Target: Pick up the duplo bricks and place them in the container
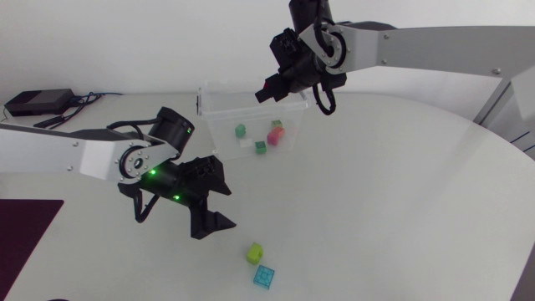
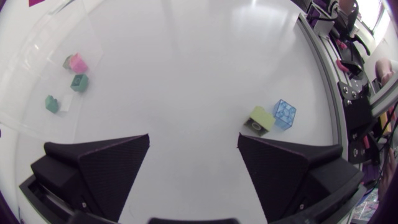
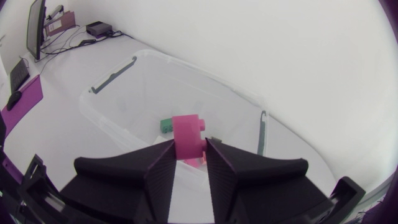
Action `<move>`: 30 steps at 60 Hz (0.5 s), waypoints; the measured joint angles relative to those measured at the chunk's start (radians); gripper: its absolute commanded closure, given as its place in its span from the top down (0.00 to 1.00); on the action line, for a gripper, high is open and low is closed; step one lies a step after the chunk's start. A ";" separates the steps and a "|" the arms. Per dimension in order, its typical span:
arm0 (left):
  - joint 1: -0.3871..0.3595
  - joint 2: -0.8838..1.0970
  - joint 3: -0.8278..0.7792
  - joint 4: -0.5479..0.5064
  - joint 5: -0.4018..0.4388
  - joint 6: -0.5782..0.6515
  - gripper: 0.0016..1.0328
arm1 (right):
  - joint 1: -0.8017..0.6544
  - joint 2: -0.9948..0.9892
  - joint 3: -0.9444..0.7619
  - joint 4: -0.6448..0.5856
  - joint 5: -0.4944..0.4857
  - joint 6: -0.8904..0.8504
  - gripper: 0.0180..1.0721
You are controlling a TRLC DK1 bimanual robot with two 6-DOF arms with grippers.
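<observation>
- While the right arm's matte black gripper (image 3: 189,147) hangs above the clear plastic container (image 3: 118,87), its two wedge-shaped fingers are clamped on a pink plastic duplo brick (image 3: 188,132). They pinch it from both sides, and a round stud juts from the brick's flank.
- Thin see-through walls and rounded corners make up that box, with a slim grey clip handle (image 3: 112,78) on each short end. It stands on the smooth white table (image 1: 401,184), toward the far edge.
- On the box floor lie a dark green brick (image 2: 79,83), a teal green brick (image 2: 51,103) and a second pink brick (image 2: 78,62). The second pink brick is just beside the dark green brick, and the teal green brick lies a little apart.
- Low over the tabletop, the left arm's matte black gripper (image 2: 194,140) has its broad, finely textured fingers spread wide apart, with only bare white surface between them.
- Ahead of one of those fingers sit a lime-green plastic brick (image 2: 261,119) and a translucent blue plastic brick (image 2: 284,114), just beside each other and well away from the container. The blue brick's studs show through its glassy top.
- Any print on the bricks or the box is too small to make out.
</observation>
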 measured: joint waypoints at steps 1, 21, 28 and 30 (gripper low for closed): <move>0.000 0.004 -0.003 0.005 0.000 0.002 0.96 | -0.002 0.005 0.004 0.000 0.000 0.000 0.19; -0.041 0.038 -0.016 0.051 0.000 0.011 0.96 | -0.023 0.098 0.087 0.001 0.015 0.000 0.40; -0.056 0.047 -0.018 0.051 0.001 0.026 0.96 | -0.026 0.104 0.097 0.003 0.035 0.000 0.92; -0.059 0.048 -0.020 0.051 0.000 0.032 0.96 | -0.027 0.104 0.100 0.004 0.037 0.000 0.95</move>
